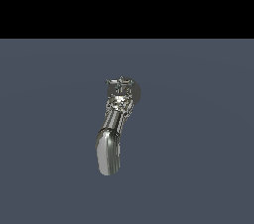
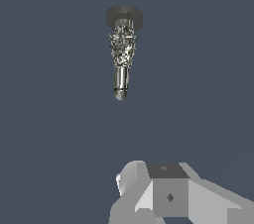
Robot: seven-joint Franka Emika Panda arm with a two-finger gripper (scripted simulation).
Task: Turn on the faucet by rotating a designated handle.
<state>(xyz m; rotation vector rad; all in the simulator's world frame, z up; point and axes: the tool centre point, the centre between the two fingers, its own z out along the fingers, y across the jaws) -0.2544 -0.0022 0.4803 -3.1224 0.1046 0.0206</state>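
Approach step, by my read: tool [image 2: 149,203] was well apart from faucet [image 1: 113,129], nothing gripped; couldn't tell jaws' spread. Next: reach handle [image 1: 120,85], then rotate.

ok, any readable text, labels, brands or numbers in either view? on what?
None in either view.
Faucet: bare chrome, no lettering; the handle carries ornate relief only.
Gripper: plain white and grey faces, with one small dark diamond mark, not a character.
Floor: unmarked.
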